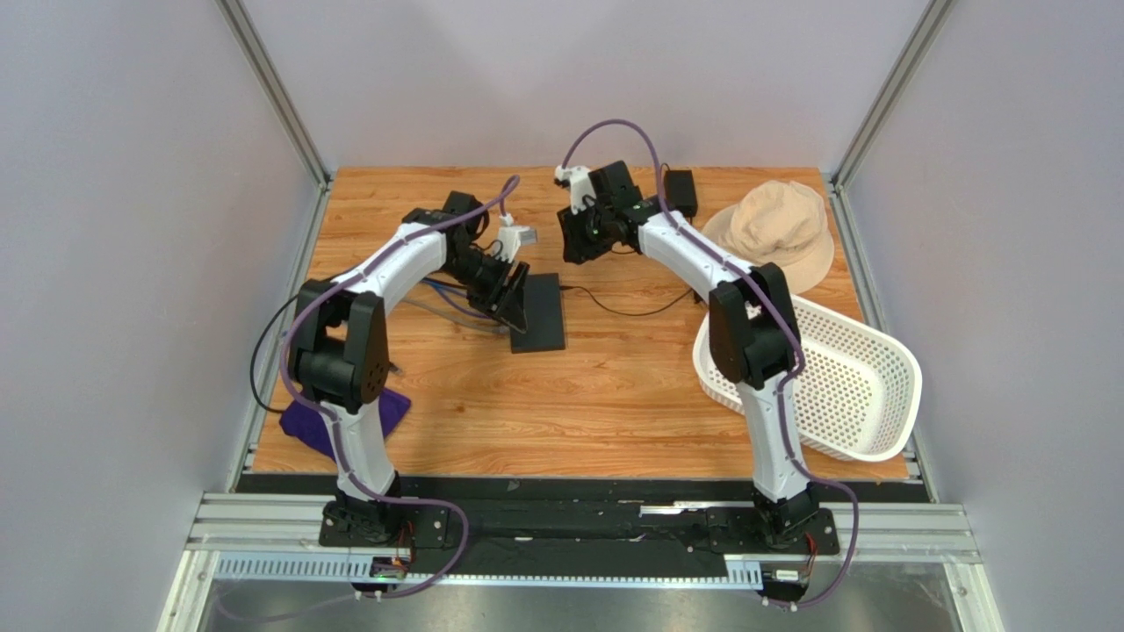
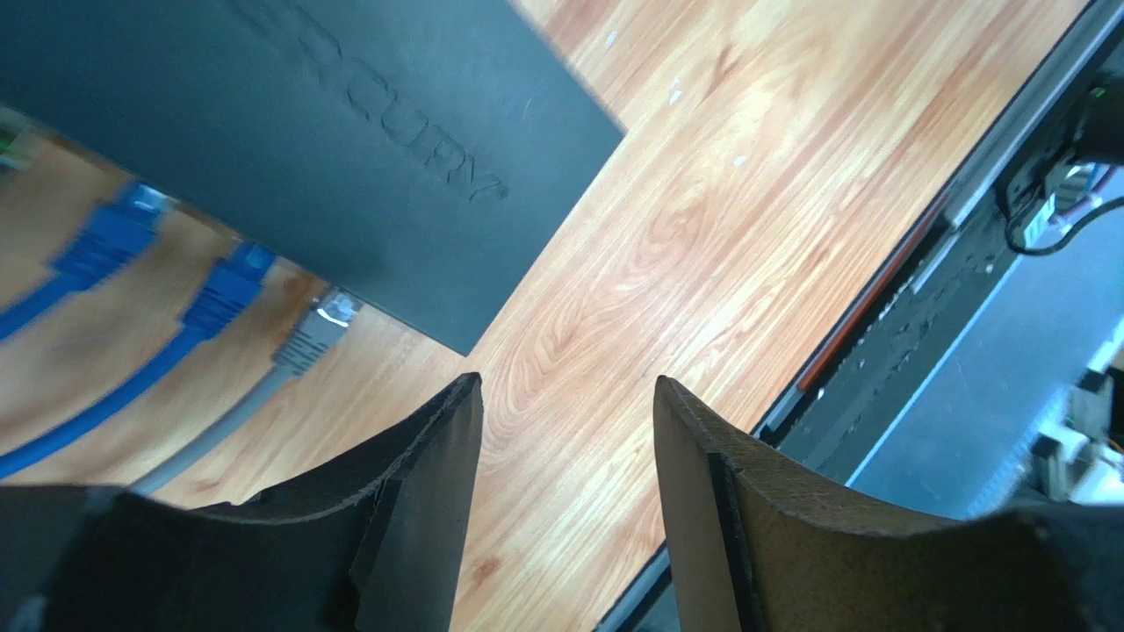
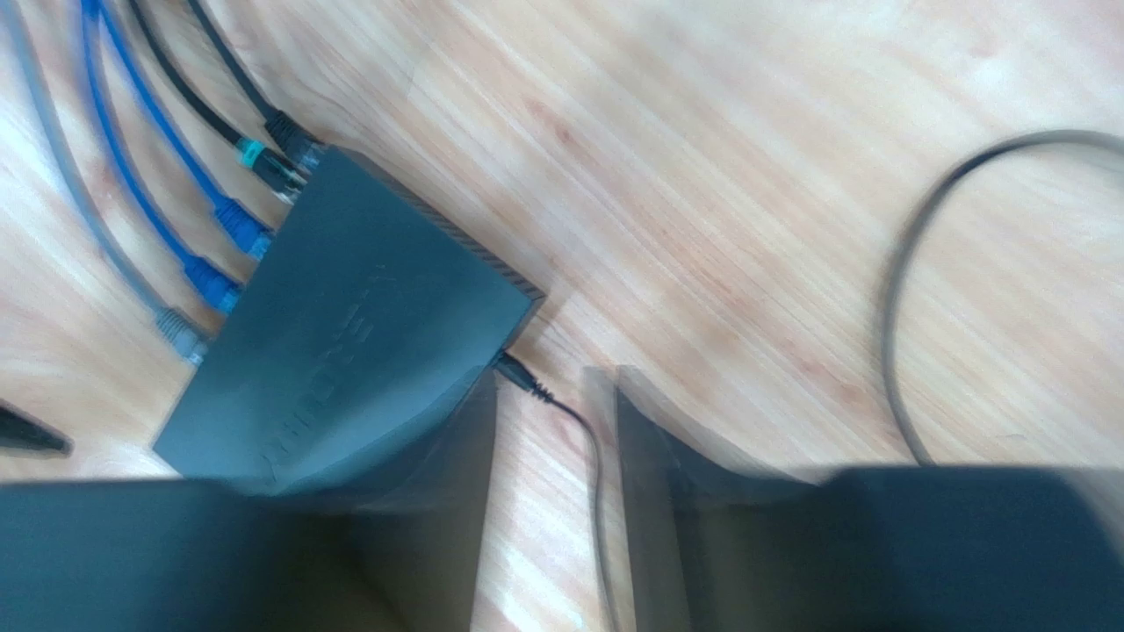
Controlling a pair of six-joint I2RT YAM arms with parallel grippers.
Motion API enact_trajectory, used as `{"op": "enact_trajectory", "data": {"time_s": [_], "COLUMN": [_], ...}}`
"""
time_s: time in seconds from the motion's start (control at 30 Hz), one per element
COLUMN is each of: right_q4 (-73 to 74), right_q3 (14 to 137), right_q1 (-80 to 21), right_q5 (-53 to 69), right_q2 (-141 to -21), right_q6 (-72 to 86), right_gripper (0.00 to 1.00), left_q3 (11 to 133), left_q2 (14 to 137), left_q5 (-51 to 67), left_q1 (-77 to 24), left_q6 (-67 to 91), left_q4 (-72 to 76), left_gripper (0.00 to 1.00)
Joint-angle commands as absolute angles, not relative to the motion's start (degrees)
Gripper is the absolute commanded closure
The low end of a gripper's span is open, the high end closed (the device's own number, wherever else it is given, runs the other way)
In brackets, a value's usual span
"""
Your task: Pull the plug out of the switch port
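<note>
One wooden desk (image 1: 620, 395) carries every item. Two arms rise from its near edge and fold inward. The left arm (image 1: 346, 345) bends at the elbow and reaches toward the centre, its left hand (image 1: 509, 295) pointing down over the left long side of the switch (image 1: 538, 312). The right arm (image 1: 747, 329) reaches up and to the left, its right hand (image 1: 582, 233) hanging above the desk behind the switch, apart from it.

Left hand: fingers (image 2: 422, 514) set wide, bare wood between them, nothing held. Right hand, blurred in its own wrist view: fingers (image 3: 686, 500) a narrow gap apart, nothing gripped. One thin black cord (image 3: 581, 435) lies on the desk below that gap.

One white perforated basket (image 1: 844, 395) sits at the right edge, with one beige hat (image 1: 779, 224) just behind it. The one switch, flat and matte black, lies near the desk's centre with its socket side facing left. One purple cloth (image 1: 306, 424) lies at the left front edge. One small black adapter (image 1: 680, 191) sits at the far edge, near the right hand.

Five plugs line the socket side: two on black cables (image 3: 280, 132), two blue plugs (image 2: 227, 290) and one grey plug (image 2: 313, 339). Whether each is fully seated cannot be told. Embossed lettering (image 2: 422, 145) on the lid reads, in part, "CURY".
</note>
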State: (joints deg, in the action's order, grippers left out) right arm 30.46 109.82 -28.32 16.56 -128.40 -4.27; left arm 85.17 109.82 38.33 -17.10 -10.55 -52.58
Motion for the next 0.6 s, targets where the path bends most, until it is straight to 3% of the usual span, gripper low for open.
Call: {"op": "enact_trajectory", "data": {"time_s": [0.0,0.07,0.17,0.4,0.57], "right_q4": [30.85,31.64,32.51,36.47,38.58], "right_q3": [111.88,112.76,112.33,109.95,105.66], "right_q1": [-25.76,-24.7,-22.77,-22.76,-23.99], "right_q5": [18.36,19.85,30.73,39.54,36.23], "right_q2": [-121.29,-121.2,-121.46,-119.36,-118.13], "right_q6": [-7.65,-7.38,-12.88,-28.0,-40.75], "right_gripper": [0.45,0.27,0.18,0.18,0.23], "left_q3": [93.06,99.12,102.48,101.08,101.51], "left_q2": [104.06,105.2,106.35,110.82,116.0], "left_q5": [37.28,34.56,30.78,33.48,34.54], "left_q1": [-16.7,-16.52,-16.08,-13.01,-11.78], "left_q6": [-13.01,-11.08,-9.32,-2.82,-0.36], "left_q4": [-54.22,-56.33,-57.83,-56.26,-48.71], "left_gripper": [0.39,0.39,0.36,0.35,0.35]}}
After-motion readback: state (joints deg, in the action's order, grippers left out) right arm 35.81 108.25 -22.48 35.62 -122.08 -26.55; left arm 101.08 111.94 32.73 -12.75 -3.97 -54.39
